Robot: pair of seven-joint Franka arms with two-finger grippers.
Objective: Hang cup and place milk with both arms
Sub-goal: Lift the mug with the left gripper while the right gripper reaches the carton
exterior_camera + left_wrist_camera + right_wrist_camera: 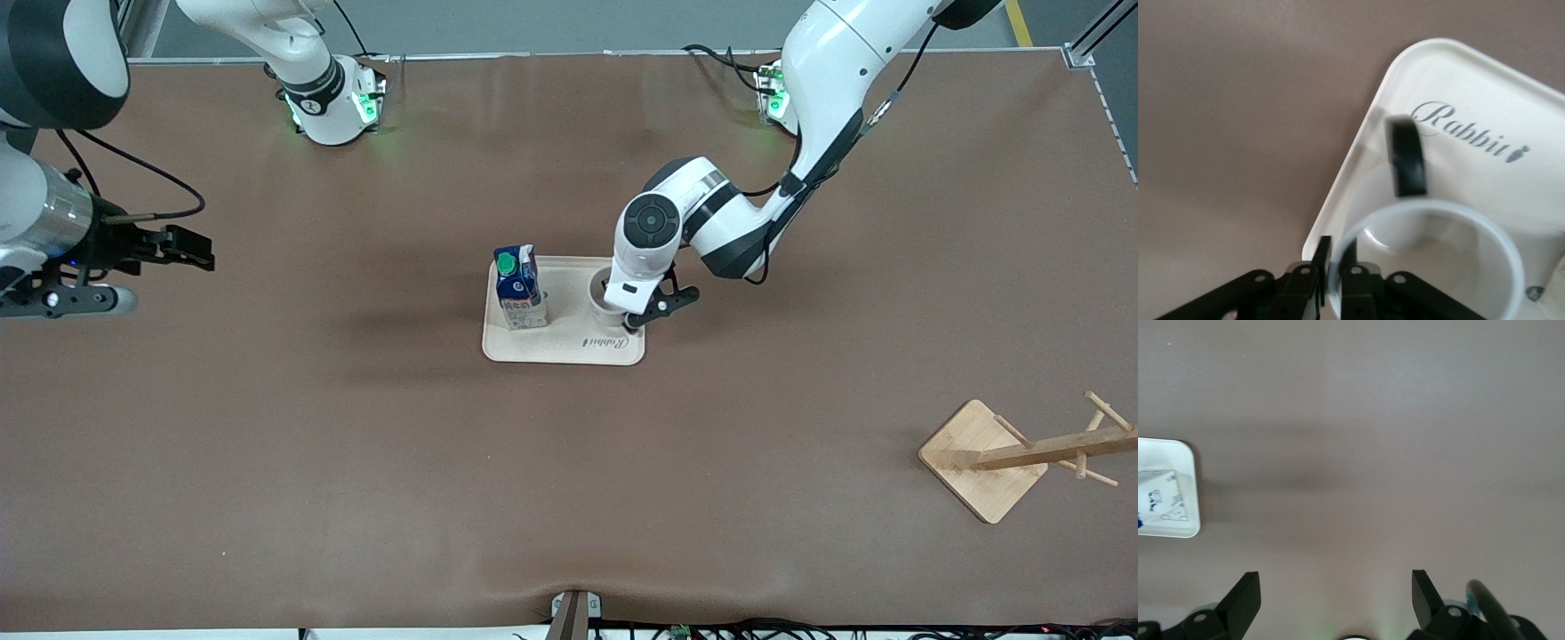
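The white cup (601, 293) stands on the pale tray (569, 351), partly hidden under the left arm's wrist. In the left wrist view its rim (1501, 243) and black handle (1407, 157) show. My left gripper (633, 318) is down at the cup, and its fingers (1313, 267) are shut on the cup's rim, one inside and one outside. The dark blue milk carton (519, 289) with a green cap stands upright on the same tray, beside the cup toward the right arm's end. My right gripper (191, 249) moves open and empty over bare table at the right arm's end.
A wooden cup rack (1022, 453) with pegs stands near the front camera at the left arm's end. In the right wrist view the tray corner (1185, 527) and the carton (1158, 497) show at the edge. The brown table (356, 444) is open around the tray.
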